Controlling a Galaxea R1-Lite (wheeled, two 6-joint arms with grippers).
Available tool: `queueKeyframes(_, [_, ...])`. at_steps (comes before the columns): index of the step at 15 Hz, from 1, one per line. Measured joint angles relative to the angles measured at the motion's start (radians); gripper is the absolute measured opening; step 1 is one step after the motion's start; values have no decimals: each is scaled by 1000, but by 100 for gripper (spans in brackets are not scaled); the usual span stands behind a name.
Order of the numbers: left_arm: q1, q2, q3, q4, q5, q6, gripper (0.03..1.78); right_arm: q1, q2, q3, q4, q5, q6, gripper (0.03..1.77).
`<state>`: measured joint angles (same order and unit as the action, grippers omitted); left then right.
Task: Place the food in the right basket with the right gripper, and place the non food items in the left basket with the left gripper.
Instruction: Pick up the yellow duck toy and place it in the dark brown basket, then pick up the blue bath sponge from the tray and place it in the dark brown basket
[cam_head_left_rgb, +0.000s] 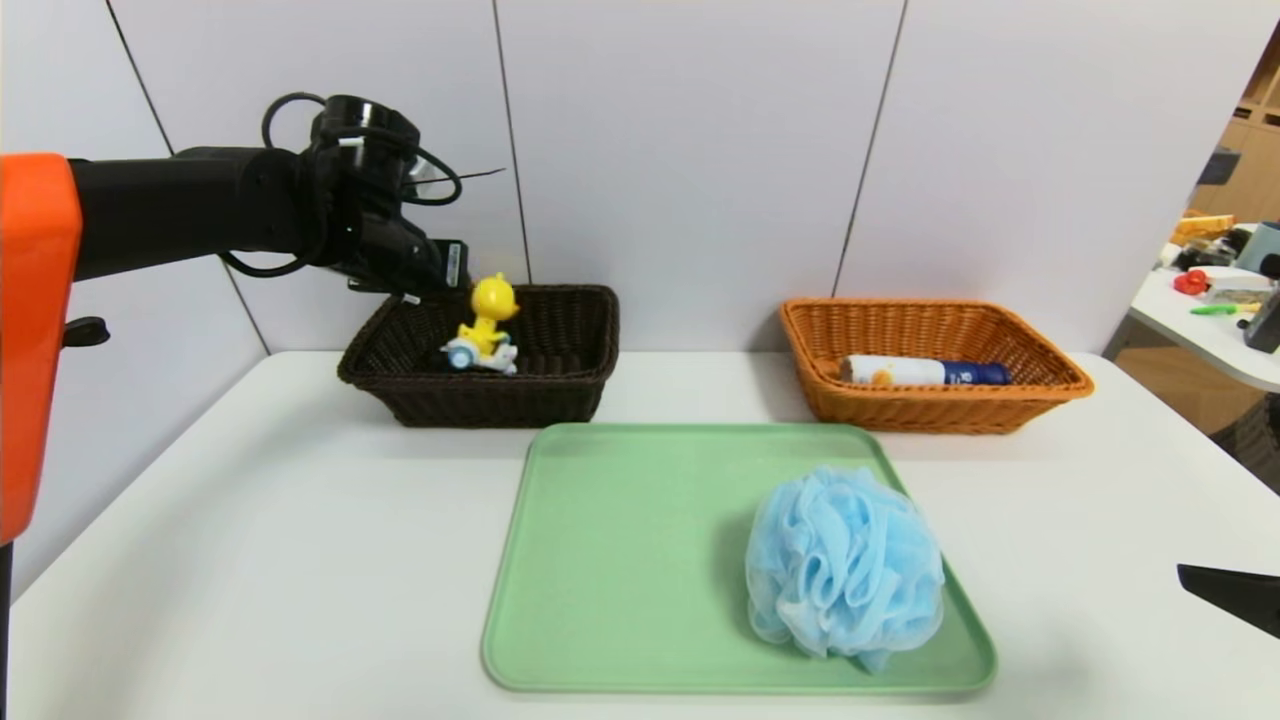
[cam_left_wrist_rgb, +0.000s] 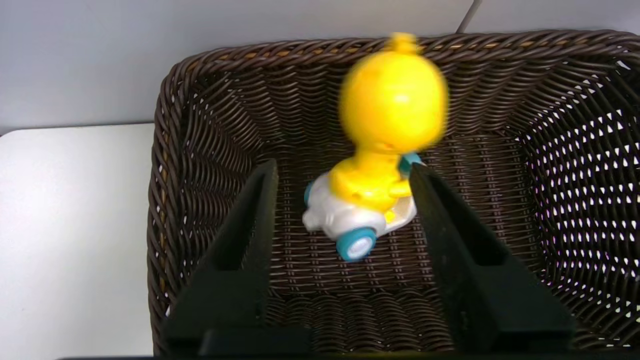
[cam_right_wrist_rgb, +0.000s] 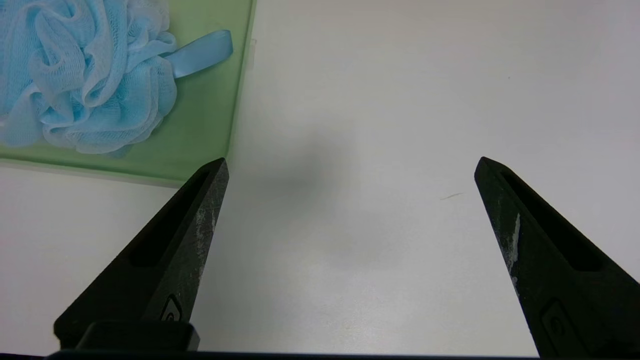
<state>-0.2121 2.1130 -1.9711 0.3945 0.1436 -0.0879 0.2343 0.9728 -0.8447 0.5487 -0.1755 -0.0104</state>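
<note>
The yellow duck toy (cam_head_left_rgb: 487, 322) on its white-and-blue wheeled base is inside the dark brown left basket (cam_head_left_rgb: 480, 402), and it is motion-blurred in the left wrist view. My left gripper (cam_left_wrist_rgb: 344, 165) hovers over that basket, open. The duck (cam_left_wrist_rgb: 372, 185) lies between its fingers with a clear gap on one side. The food, a white container with a blue cap (cam_head_left_rgb: 925, 372), lies in the orange right basket (cam_head_left_rgb: 935, 405). The light-blue bath pouf (cam_head_left_rgb: 845, 565) sits on the green tray (cam_head_left_rgb: 620, 560). My right gripper (cam_right_wrist_rgb: 352, 160) is open and empty above bare table beside the tray's corner.
The white table (cam_head_left_rgb: 250, 560) runs up to a pale wall behind both baskets. A side table with clutter (cam_head_left_rgb: 1215, 300) stands at the far right. Only a black piece of the right arm (cam_head_left_rgb: 1235, 595) shows at the head view's right edge.
</note>
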Motion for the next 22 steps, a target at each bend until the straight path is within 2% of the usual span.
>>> queueKeyframes(5, [4, -21, 1, 5, -2, -1, 134, 6, -3, 6, 0, -1, 0, 170])
queueKeyframes(7, [-31, -64, 17, 9, -13, -1, 142, 7, -4, 7, 0, -1, 1, 170])
queueKeyframes(11, [-274, -181, 90, 82, -41, -14, 153, 8, -4, 14, 0, -1, 2, 170])
queueKeyframes(15, [-507, -234, 96, 145, -47, -87, 160, 7, -13, 25, -1, -3, 6, 170])
queueKeyframes(19, [-626, -236, 120, 150, -71, -90, 164, -13, -28, 20, 0, -12, 18, 170])
queueKeyframes(22, [-680, -231, 139, 153, -156, -90, 166, -68, -35, 18, 4, -14, 20, 170])
